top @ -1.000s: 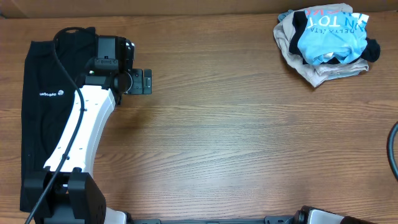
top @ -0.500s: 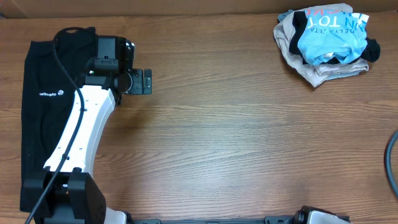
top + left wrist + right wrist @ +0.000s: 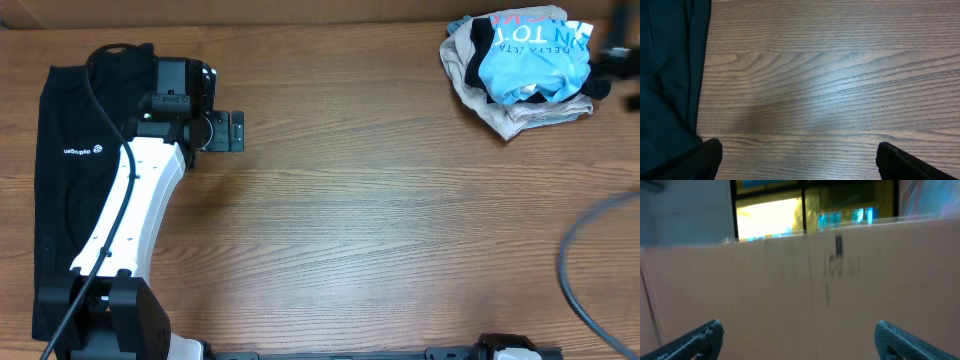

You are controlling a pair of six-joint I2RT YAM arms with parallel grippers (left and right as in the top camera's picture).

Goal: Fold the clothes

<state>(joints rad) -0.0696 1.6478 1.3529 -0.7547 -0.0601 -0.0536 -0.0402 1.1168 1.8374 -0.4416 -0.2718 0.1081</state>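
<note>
Presently, the light blue T-shirt with white and orange-red lettering (image 3: 530, 62) lay crumpled in a heap with a beige cloth (image 3: 500, 113) at the far right corner of the brown wood-grain table (image 3: 400, 220); the long black garment with a small white logo (image 3: 60, 210) lay flat along the left edge; the left gripper (image 3: 236, 131) stood spread wide and empty over bare wood just beside that garment; the right gripper (image 3: 799, 337), blurred, was likewise released, grasping nothing, facing a tan cardboard wall (image 3: 865, 295).
</note>
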